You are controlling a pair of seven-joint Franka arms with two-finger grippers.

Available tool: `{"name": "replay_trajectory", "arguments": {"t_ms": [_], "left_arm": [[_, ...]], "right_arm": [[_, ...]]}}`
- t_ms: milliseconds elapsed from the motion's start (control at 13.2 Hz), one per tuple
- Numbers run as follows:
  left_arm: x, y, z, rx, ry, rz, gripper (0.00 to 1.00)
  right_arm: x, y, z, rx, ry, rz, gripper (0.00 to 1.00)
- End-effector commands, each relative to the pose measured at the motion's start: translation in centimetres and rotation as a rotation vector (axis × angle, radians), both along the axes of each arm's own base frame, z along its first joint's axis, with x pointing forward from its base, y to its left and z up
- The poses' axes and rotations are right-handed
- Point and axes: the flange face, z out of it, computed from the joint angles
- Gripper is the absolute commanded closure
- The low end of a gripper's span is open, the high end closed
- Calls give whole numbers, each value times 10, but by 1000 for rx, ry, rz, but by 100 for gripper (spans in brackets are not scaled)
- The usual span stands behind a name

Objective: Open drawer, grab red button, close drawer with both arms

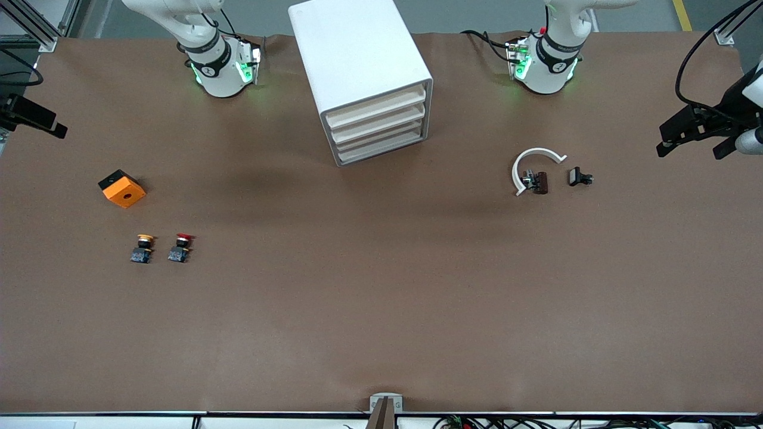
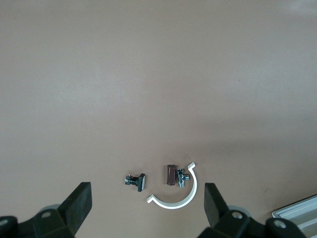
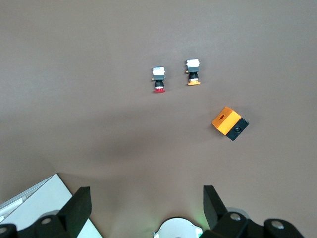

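Your red-capped button [image 1: 180, 247] lies on its side on the brown table [image 1: 381, 322], long axis running toward and away from the front camera, red cap at the end farther from that camera. Just beside it, toward the right arm's end, lies the yellow-capped button [image 1: 142, 248], pointing the same way. The orange cube [image 1: 122, 189] sits farther from the camera than both. Bare tabletop surrounds the red one otherwise.

The white cabinet [image 1: 363, 71] stands between the arm bases, all three drawers [image 1: 377, 124] shut.

Your right gripper [image 3: 147, 206] hangs high with fingers apart, well away from the button. Your left gripper [image 2: 148, 206], fingers also apart, hangs over the white clamp ring [image 2: 176, 196].
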Motion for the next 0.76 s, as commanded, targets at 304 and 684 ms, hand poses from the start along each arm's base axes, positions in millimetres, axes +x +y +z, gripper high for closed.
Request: {"name": "replay_trajectory", "arguments": {"t_ms": [304, 684], "left_arm": [[-1, -2, 2, 1, 9, 8, 0], [-1, -2, 2, 1, 9, 8, 0]], "right_arm": [[-21, -9, 8, -8, -57, 59, 0], [-23, -6, 12, -58, -58, 67, 0]]}}
